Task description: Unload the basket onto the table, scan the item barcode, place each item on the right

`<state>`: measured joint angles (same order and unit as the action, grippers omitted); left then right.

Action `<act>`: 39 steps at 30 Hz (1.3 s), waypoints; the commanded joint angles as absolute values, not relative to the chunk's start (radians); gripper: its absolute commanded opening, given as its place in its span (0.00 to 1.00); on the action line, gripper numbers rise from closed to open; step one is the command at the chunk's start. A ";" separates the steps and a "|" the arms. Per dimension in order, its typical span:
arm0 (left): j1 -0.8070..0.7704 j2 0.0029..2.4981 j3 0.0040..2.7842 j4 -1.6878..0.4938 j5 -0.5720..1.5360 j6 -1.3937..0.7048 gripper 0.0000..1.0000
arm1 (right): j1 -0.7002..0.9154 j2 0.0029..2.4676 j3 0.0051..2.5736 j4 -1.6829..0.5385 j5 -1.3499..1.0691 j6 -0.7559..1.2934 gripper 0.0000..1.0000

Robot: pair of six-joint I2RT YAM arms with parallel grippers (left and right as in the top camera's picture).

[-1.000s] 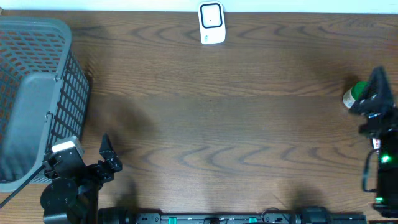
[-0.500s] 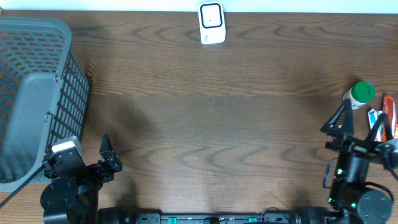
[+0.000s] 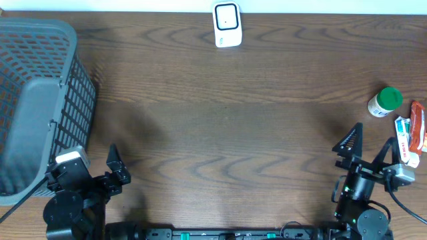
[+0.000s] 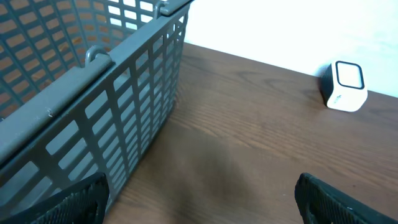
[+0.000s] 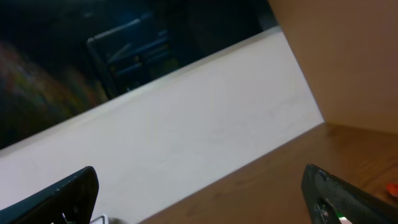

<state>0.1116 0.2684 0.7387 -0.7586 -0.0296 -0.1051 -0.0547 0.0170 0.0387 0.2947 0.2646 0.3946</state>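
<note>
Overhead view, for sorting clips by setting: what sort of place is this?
Probably a mock shop checkout on a lab bench: a white scanner stands at the far edge of the wooden table, a grey mesh basket sits left, and a green-capped bottle sits right.

Soft, even light falls on the table (image 3: 227,133), with a faint shadow ahead of the left gripper (image 4: 199,202). Above the right gripper (image 5: 202,202) the view is tilted, dark and blurry.

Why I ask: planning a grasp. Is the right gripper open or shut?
Open: the right gripper shows both fingers wide apart overhead, nothing between them.
</note>
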 commanded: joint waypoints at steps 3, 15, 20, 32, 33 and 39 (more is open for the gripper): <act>0.117 0.268 0.740 -0.756 -0.038 -0.110 0.96 | -0.074 0.006 0.012 0.294 0.273 0.403 0.99; 0.117 0.268 0.740 -0.756 -0.038 -0.110 0.96 | -0.081 0.006 0.006 -0.021 0.298 0.403 0.99; 0.117 0.268 0.740 -0.756 -0.038 -0.110 0.96 | -0.081 0.006 0.006 -0.046 0.287 0.399 0.99; 0.117 0.268 0.740 -0.756 -0.038 -0.110 0.96 | -0.084 0.006 0.006 -0.046 0.287 0.399 0.99; 0.117 0.268 0.740 -0.756 -0.038 -0.110 0.96 | -0.084 0.006 0.006 -0.046 0.287 0.399 0.99; 0.117 0.268 0.740 -0.756 -0.038 -0.110 0.96 | -0.084 0.006 0.006 -0.046 0.287 0.399 0.99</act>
<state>0.1116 0.2684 0.7387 -0.7582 -0.0296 -0.1051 -0.0746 0.0128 0.0063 -0.0410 0.2852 0.3946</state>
